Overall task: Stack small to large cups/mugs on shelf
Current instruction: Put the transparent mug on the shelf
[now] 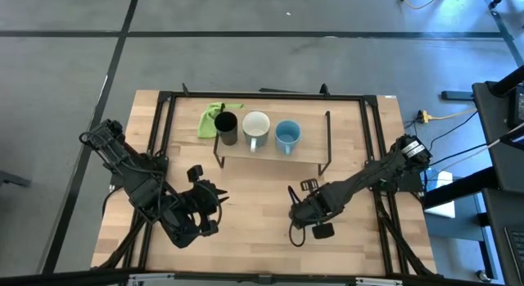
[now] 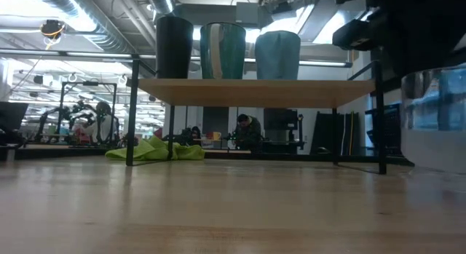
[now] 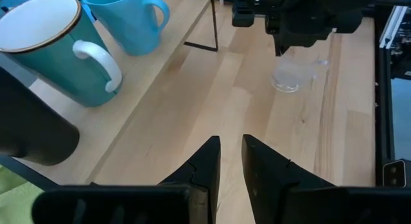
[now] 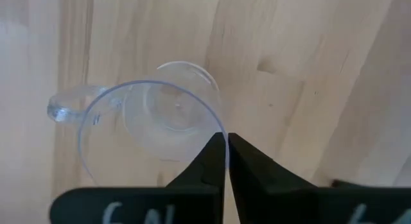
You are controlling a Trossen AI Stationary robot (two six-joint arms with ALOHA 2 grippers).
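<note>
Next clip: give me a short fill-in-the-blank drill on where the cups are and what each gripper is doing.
1. On the low light-wood shelf stand ___ vessels in a row: the black cup, the white handled mug and the light blue handled mug.
2. The right gripper is shut on the rim of the ___ cup.
3. The left gripper holds ___.
4. The green cloth lies beside the ___ cup.

Missing words: three; clear transparent; nothing; black
</note>
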